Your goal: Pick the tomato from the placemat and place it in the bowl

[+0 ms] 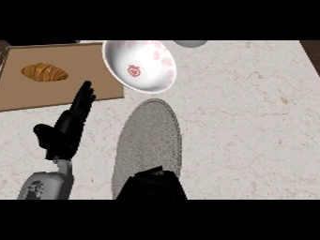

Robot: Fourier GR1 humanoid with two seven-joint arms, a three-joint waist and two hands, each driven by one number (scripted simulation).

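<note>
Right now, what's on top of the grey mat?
The right hand covers the near end of the grey placemat. The rest of the mat looks bare. No tomato shows; the hand may hide it.

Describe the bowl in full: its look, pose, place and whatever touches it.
The bowl is white and glossy, like glazed ceramic, with pink blotches around its inner wall and a small red strawberry-like mark near the middle. It sits on the marble counter, appearing tilted in this steep view, at the far end of the grey placemat. Its left rim overlaps the brown board carrying the croissant. It holds nothing visible, and neither robot hand touches it.
</note>
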